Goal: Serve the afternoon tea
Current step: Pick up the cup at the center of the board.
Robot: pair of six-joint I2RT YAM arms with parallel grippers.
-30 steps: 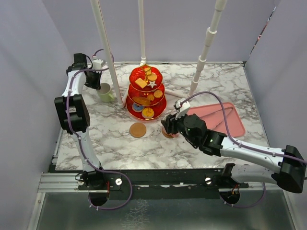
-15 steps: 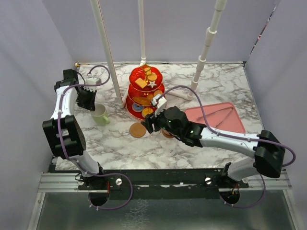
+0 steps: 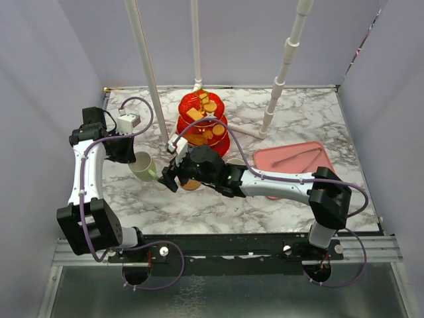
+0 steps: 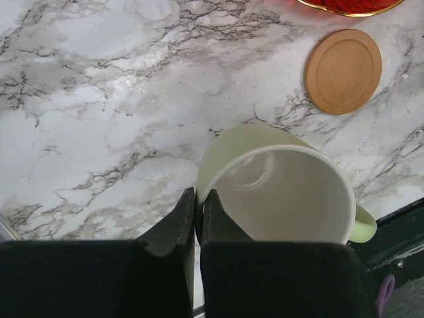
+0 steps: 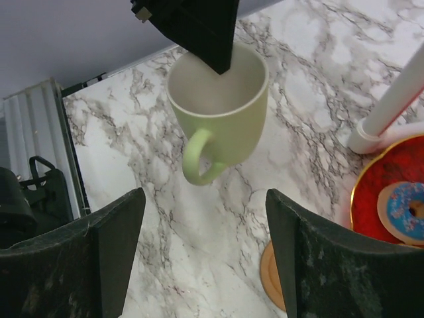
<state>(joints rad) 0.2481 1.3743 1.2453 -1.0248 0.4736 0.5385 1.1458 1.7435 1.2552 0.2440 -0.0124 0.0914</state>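
My left gripper [image 3: 134,158] is shut on the rim of the pale green mug [image 3: 143,167], one finger inside and one outside [image 4: 187,215]. It holds the mug [image 4: 278,189] tilted above the marble. The mug's handle [image 5: 199,159] points at my right gripper [image 5: 204,199], which is open and empty just short of it [image 3: 168,180]. One brown coaster [image 4: 342,71] lies beside the red three-tier stand [image 3: 201,124] with its cookies, partly under my right arm [image 3: 192,184]. The pink mug's rim shows just behind my right arm, and the second coaster is hidden.
A pink tray [image 3: 301,158] lies at the right. Three white poles stand at the back, one [image 3: 147,73] just left of the stand, its base [image 5: 371,132] near the bottom tier with a blue doughnut [image 5: 401,205]. The table's left edge is close to the mug.
My left gripper carried the green mug from beside the stand toward the front. My right arm swung left from the right-hand coaster to face the mug's handle.
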